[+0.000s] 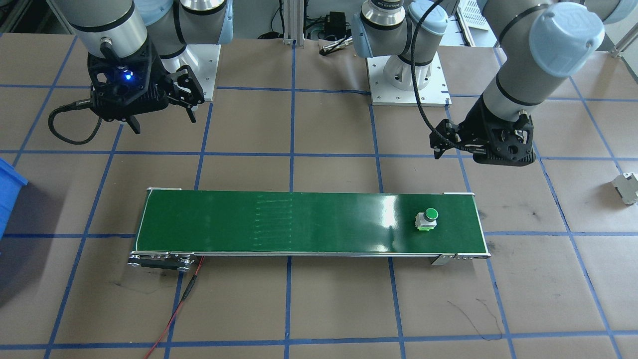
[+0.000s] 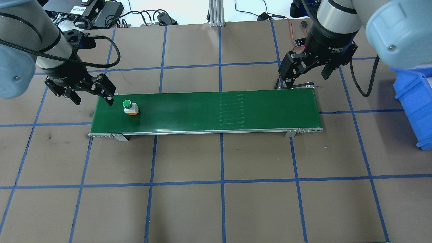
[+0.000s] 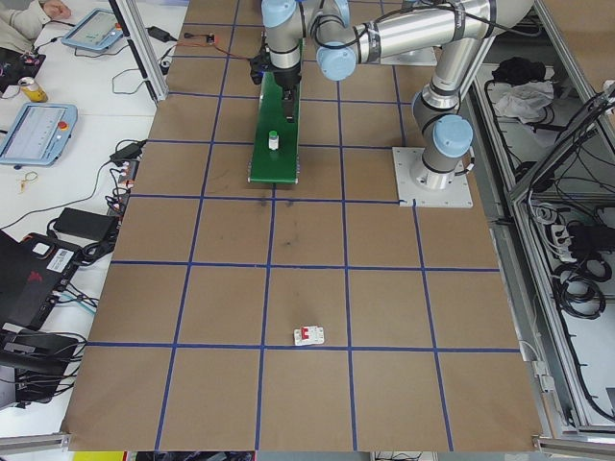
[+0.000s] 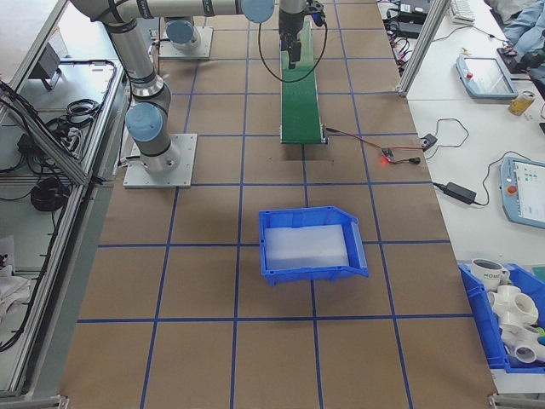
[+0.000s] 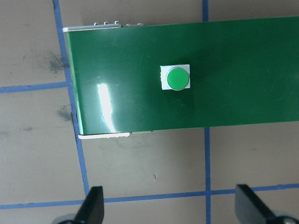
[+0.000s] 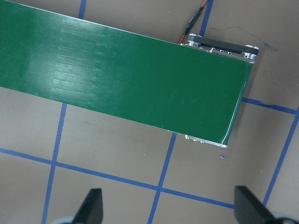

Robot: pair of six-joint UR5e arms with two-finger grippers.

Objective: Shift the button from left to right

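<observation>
**Button waits at the left end of the belt, both hands empty**

The brown surface (image 2: 216, 202), gridded in blue tape, carries a long green conveyor belt (image 2: 206, 111) laid crosswise between the two arms — judging by the task, it is the route from one side to the other. The blue bin (image 2: 413, 101) sits past the belt's right end, near the right arm.

The left hand (image 2: 89, 96) hovers just beside the belt's left end, its fingers spread wide and holding nothing; its wrist view looks straight down on the button, so it seems poised to reach it. The right hand (image 2: 305, 72) hangs by the belt's far right corner, likewise wide and empty, probably placed to receive.

The button (image 2: 129, 107) stands upright on the belt near the left end, apart from both hands — a round green cap on a white-grey blocky body, with a coloured base showing at the bottom edge.
</observation>
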